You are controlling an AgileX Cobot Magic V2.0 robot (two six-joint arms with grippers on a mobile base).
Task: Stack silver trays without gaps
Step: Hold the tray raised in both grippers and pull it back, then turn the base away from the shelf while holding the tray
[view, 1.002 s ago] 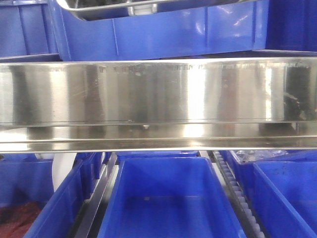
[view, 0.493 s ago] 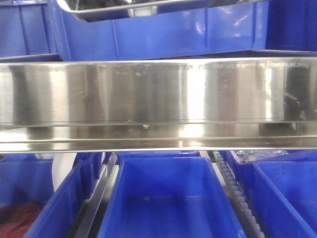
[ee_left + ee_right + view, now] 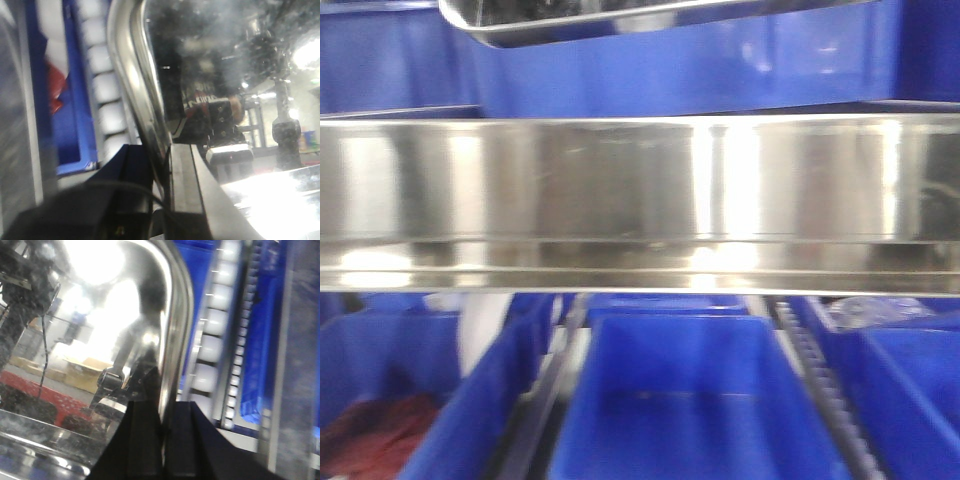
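Shifting right: silver tray (image 3: pixel 550 25), blue bins (image 3: pixel 690 400).

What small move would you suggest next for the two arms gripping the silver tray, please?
Probably raise both arms together at the same rate, keeping the silver tray level. The left gripper and right gripper each pinch its rolled rim between shut fingers at opposite sides, so uneven motion could twist or tilt it.

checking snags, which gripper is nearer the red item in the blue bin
Left: left gripper grips the silver tray rim near the red item; right gripper grips the opposite rim.
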